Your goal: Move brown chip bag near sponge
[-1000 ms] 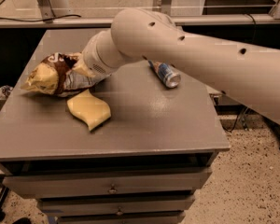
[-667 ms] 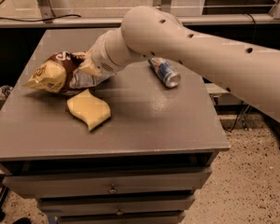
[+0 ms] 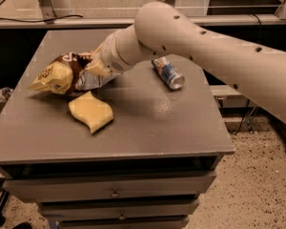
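The brown chip bag (image 3: 62, 73) lies at the left of the grey table top (image 3: 148, 113), with its tan-yellow end pointing left. The pale yellow sponge (image 3: 90, 111) lies flat just in front of it, almost touching the bag. My gripper (image 3: 96, 68) is at the bag's right, silvery end, and its cream fingers (image 3: 99, 69) are opening at that end. The thick cream arm (image 3: 190, 37) reaches in from the right and hides the back of the gripper.
A silver-blue can (image 3: 168, 73) lies on its side at the back right of the table, under the arm. The table has drawers (image 3: 114, 192) in front. A rail (image 3: 47, 20) runs behind the table.
The arm has swung a little to the right. The bag's tan end has shifted slightly to the right with the gripper. The sponge and the can have not moved.
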`<state>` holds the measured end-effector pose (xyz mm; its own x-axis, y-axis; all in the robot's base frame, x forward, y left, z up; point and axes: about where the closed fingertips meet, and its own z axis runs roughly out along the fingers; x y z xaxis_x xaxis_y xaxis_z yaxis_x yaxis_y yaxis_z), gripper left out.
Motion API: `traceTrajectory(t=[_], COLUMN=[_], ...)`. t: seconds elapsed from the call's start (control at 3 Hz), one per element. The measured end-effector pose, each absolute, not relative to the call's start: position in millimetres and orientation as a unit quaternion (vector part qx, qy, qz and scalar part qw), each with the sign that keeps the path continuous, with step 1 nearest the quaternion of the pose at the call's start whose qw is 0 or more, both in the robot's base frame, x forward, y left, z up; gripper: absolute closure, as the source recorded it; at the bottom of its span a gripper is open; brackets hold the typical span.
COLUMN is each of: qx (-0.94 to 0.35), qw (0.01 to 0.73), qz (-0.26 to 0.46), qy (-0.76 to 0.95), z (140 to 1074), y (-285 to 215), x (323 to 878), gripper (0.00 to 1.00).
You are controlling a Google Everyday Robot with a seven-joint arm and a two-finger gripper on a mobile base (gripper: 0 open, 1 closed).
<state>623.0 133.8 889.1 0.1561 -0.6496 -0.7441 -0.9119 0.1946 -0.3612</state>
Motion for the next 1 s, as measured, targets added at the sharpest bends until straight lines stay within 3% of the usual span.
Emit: traceTrajectory(t=[0.33,0.67,1.0], qx=[-0.618,-0.618,-0.618], qw=[0.443,0.444,0.444], qz=[0.155,0.156,0.156], qy=[0.631,0.63,0.63], z=[887.6,889.1,889.3], y=[134.0,134.5,134.4], x=[623.9,623.7,623.7], gripper=[0.15,0.0,0.0])
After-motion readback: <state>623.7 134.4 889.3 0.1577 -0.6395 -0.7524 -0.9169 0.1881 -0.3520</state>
